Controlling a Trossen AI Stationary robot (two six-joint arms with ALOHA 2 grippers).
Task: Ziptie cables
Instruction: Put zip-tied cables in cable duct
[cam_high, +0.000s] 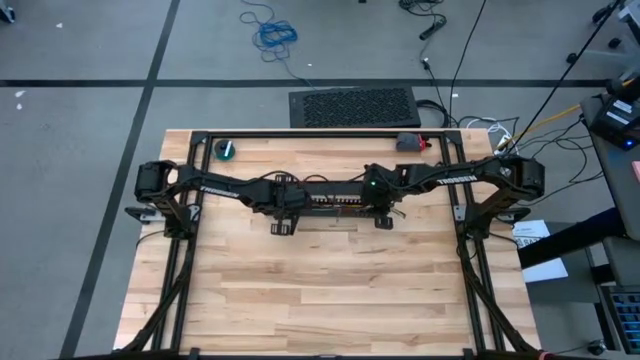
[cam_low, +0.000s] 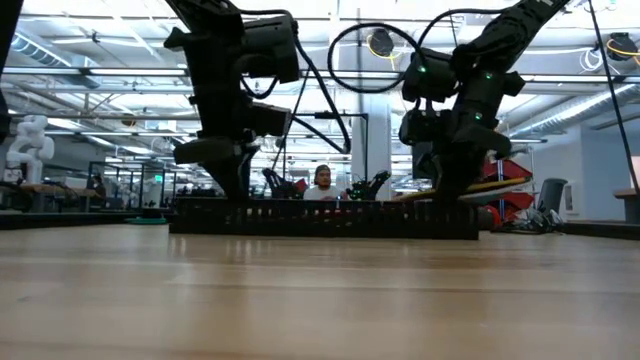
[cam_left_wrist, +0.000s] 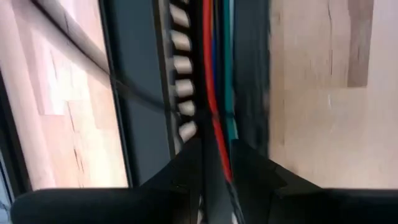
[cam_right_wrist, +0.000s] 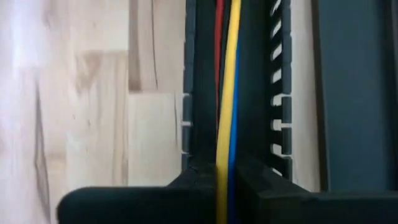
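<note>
Cables (cam_right_wrist: 225, 93): coloured wires (red, yellow, blue, green) lie lengthwise inside the black slotted duct (cam_high: 335, 203), mid-table.
Left gripper (cam_left_wrist: 214, 165): down over the duct's left part, fingers nearly together, over the red and green wires in the channel.
Right gripper (cam_right_wrist: 222, 177): over the duct's right part, fingers pressed close around the yellow and blue wires.
Ziptie: a thin dark strand crosses the duct ahead of the left gripper; cannot tell if it is a tie.
Step, as judged: gathering and holding the bundle in the duct; no tie visibly cinched.
Next move: needs the bundle held tight while a tie is looped round it.
</note>
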